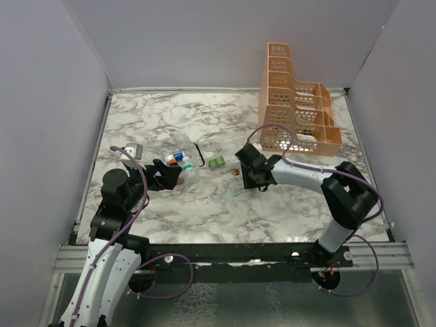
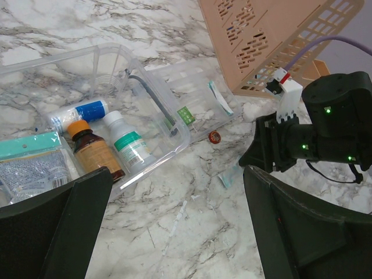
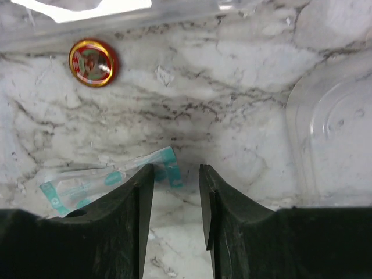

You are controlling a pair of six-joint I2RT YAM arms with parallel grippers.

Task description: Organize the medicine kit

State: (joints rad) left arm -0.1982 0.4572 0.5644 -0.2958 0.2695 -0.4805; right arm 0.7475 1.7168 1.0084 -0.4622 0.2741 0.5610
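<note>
**Item under inspection:** the small transparent rectangular plastic medicine kit (image 2: 70, 61) lies open on the grey-veined white marble tabletop (image 2: 174, 232). It holds a brown bottle with an orange cap (image 2: 96, 152), a white bottle with a green label (image 2: 131, 145) and a blue-and-white roll (image 2: 78, 112).

**Left gripper** (image 2: 177, 172): jaws spread to their widest and empty, poised at the near side of the medicine kit.

**Right gripper** (image 3: 176, 171): jaws parted by a narrow gap, with nothing clamped between them. The tips sit low over a flat clear sachet with teal print (image 3: 81, 186), which lies outside the medicine kit. One finger (image 3: 136, 200) overlaps the sachet's end.

A small round red-and-gold tin (image 3: 93, 62) lies loose between the sachet and the medicine kit.

**Hazards, as judged:**
- The sachet is thin and flat on hard marble, so closing jaws may skid over it or push it away.
- Only its end lies at the gap, so an off-centre pinch could let it droop or slip in transit.
- A careless sweep could knock the tin.
- Both arms are working near the medicine kit and could collide.
</note>
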